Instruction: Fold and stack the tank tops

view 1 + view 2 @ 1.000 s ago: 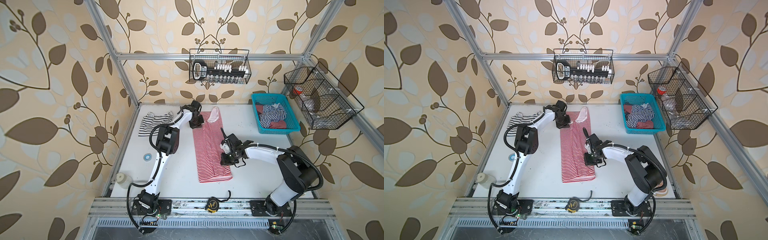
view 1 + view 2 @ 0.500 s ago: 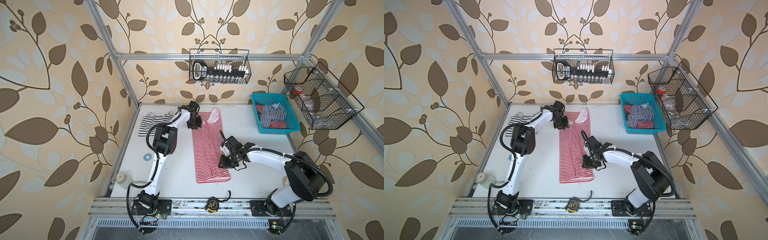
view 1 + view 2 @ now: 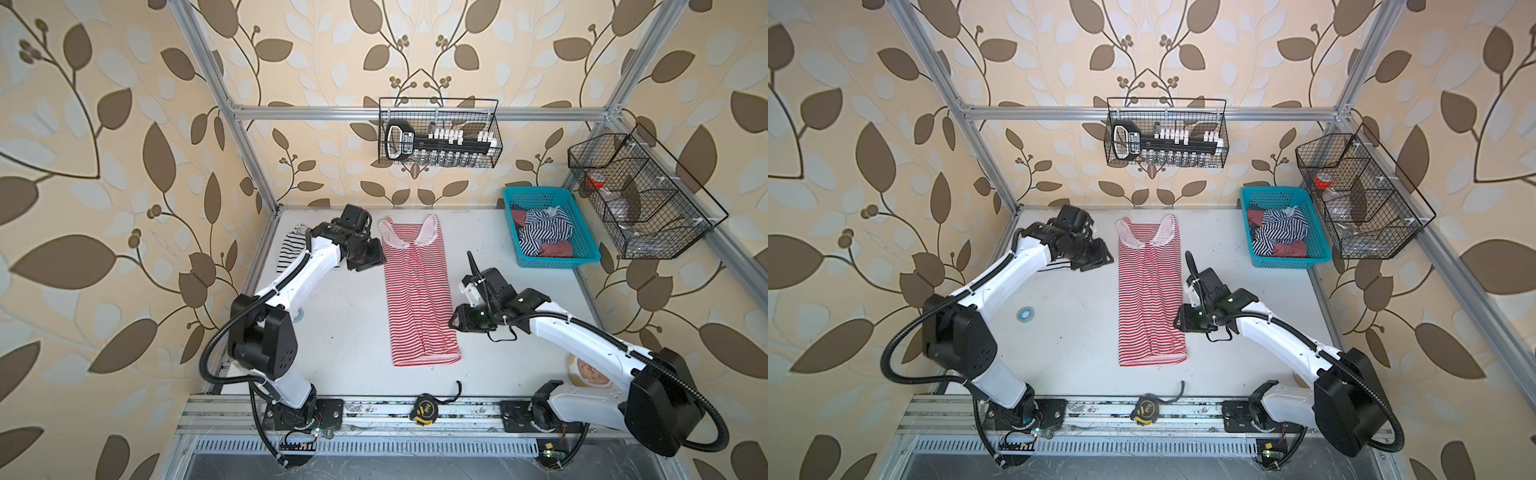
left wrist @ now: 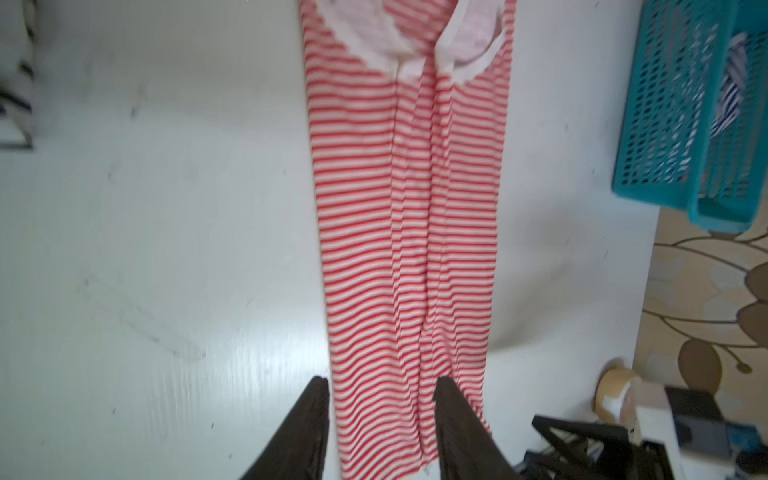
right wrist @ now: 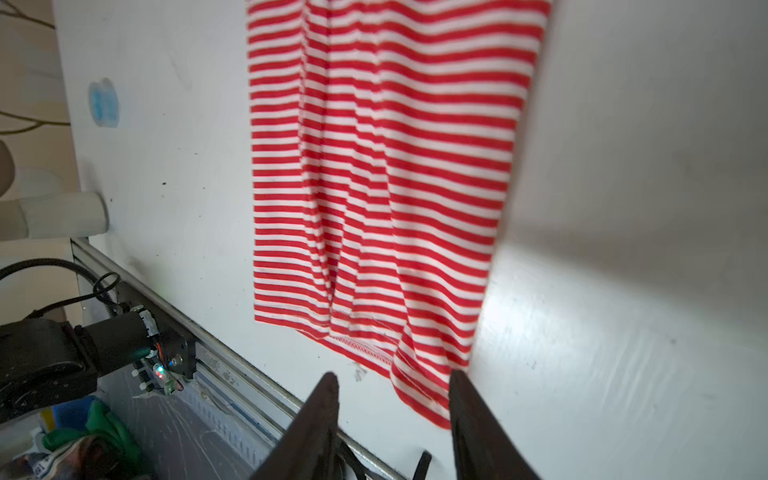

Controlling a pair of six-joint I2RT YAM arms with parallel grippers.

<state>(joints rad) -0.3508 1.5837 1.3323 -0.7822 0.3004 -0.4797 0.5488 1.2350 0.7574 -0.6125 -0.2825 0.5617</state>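
Observation:
The red-and-white tank top (image 3: 417, 291) (image 3: 1150, 291) lies flat mid-table, folded lengthwise into a narrow strip with its straps at the far end. My left gripper (image 3: 370, 259) (image 4: 380, 384) hovers open by its far left edge, with cloth showing below the parted jaws. By the near right edge my right gripper (image 3: 455, 322) (image 5: 392, 378) is open too, gripping nothing. The black-and-white tank top (image 3: 291, 249) (image 4: 16, 95) lies at the far left, half hidden by my left arm. A navy-and-white tank top (image 3: 544, 232) (image 3: 1279, 232) is bunched in the turquoise basket (image 3: 582, 257).
A tape measure (image 3: 424, 409) sits at the table's front edge and a blue tape roll (image 3: 1025, 313) to the left. Wire baskets hang on the back wall (image 3: 438, 139) and the right wall (image 3: 640, 195). A tan tape roll (image 3: 586, 370) lies under my right arm.
Both grippers have opened and let go of the red-and-white tank top. The left has drawn off its far left edge and the right has backed away to its right side.

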